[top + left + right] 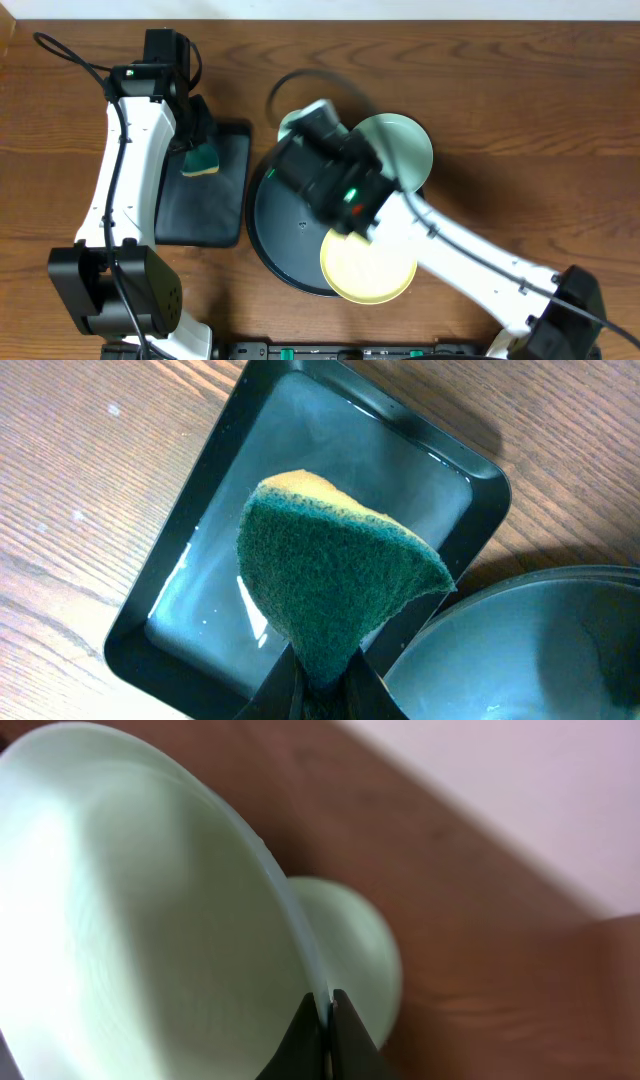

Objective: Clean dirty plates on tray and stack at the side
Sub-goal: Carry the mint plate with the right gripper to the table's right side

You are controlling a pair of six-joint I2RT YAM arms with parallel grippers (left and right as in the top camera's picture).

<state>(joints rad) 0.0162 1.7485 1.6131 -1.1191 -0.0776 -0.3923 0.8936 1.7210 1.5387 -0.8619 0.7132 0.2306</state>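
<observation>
The left gripper (321, 672) is clamped on the lower corner of a sponge (335, 585), green scouring side facing the wrist camera and a strip of yellow foam showing along its top edge. The sponge hangs above the rectangular black tray (185, 525), whose floor has a wet-looking sheen; whether the sponge touches that floor cannot be told. This small tray lies on the brown wooden desk (500, 90), just left of the round black tray (285, 225). The right gripper (327, 1005) is closed on the rim of a mint plate (150, 920), its two dark fingers pinching the thin edge, and the plate stands steeply tilted, close to on edge. From overhead only a pale sliver of this plate shows past the gripper's tip, above the far left part of the round tray, and the arm there is blurred. A second mint plate (405, 145) lies flat at the far right edge of the round tray, partly over its rim and partly hidden under the right arm. The yellow plate (368, 270) sits at the near right edge of the round tray, overhanging the rim toward the desk, with the right arm crossing above its upper part.
</observation>
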